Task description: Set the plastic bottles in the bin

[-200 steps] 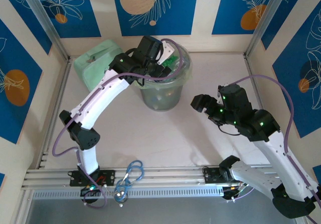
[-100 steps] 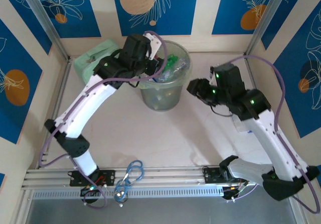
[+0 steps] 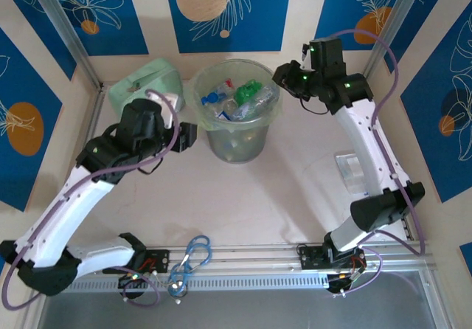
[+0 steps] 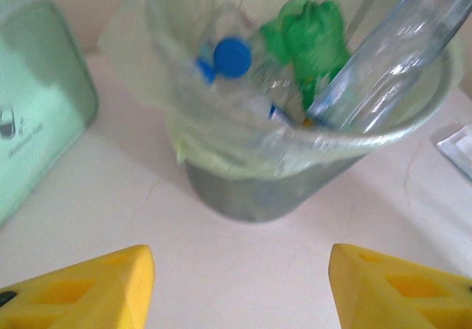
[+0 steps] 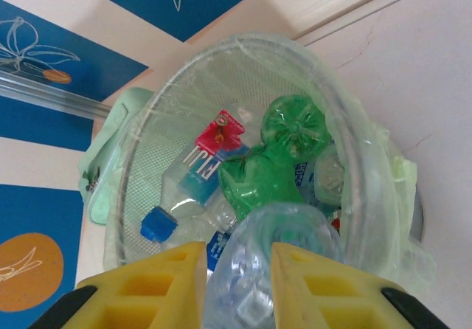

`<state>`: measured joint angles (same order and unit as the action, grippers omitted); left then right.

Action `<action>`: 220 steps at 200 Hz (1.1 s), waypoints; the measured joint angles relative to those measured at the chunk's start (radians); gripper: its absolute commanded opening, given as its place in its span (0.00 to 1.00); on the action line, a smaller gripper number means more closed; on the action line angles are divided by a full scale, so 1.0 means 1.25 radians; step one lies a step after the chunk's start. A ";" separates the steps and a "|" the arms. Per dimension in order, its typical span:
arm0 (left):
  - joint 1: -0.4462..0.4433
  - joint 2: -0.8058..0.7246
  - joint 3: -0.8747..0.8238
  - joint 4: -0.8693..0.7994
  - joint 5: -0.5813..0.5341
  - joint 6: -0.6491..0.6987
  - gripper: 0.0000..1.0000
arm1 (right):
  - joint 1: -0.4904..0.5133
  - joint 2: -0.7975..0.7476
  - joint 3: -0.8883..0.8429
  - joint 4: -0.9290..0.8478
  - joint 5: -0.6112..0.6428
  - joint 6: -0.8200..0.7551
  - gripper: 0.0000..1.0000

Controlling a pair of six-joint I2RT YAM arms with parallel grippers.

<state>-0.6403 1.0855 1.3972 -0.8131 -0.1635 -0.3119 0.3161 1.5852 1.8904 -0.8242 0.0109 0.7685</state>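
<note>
The bin (image 3: 236, 122) is a round pale-green bucket at the back middle, with several plastic bottles inside. Among them are a clear one with a blue cap (image 5: 156, 226) and a crumpled green one (image 5: 276, 159). My right gripper (image 5: 237, 285) is shut on a clear plastic bottle (image 5: 284, 244), held over the bin's right rim (image 3: 274, 97) and pointing down into it. That bottle slants in from the upper right (image 4: 398, 56). My left gripper (image 4: 240, 285) is open and holds nothing. It is high over the table, just left of the bin (image 4: 280, 159).
A mint-green zip case (image 3: 140, 85) lies left of the bin, close to my left arm. A blue carabiner (image 3: 193, 259) rests by the near rail. A clear flat plastic piece (image 3: 350, 170) lies on the right of the table. Patterned walls close in the back and sides.
My left gripper pulled out of the bin and moved to its left. My right arm swung from the table's middle up to the bin's right rim.
</note>
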 measured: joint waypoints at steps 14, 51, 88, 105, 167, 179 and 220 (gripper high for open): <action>0.015 -0.044 -0.065 -0.003 0.012 -0.023 0.64 | 0.007 0.023 0.008 0.001 -0.005 -0.006 0.28; 0.040 -0.098 -0.146 -0.013 0.038 -0.067 0.62 | 0.047 0.070 0.014 0.003 0.003 -0.020 0.27; 0.049 -0.107 -0.155 -0.014 0.053 -0.085 0.62 | 0.058 0.085 0.007 0.007 0.023 -0.024 0.27; 0.052 -0.112 -0.155 -0.013 0.056 -0.086 0.62 | 0.061 0.085 0.002 0.004 0.035 -0.027 0.29; 0.059 -0.113 -0.155 -0.013 0.072 -0.103 0.71 | 0.063 0.140 0.085 -0.061 0.085 -0.066 0.36; 0.059 -0.114 -0.155 -0.013 0.074 -0.107 0.71 | 0.068 0.144 0.115 -0.075 0.103 -0.078 0.37; 0.067 -0.114 -0.155 -0.013 0.075 -0.122 0.72 | 0.130 0.136 0.200 -0.106 0.169 -0.113 0.37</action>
<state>-0.5560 0.9432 1.2034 -0.8295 -0.0700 -0.4641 0.4782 1.7557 2.1403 -0.9565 0.2226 0.6270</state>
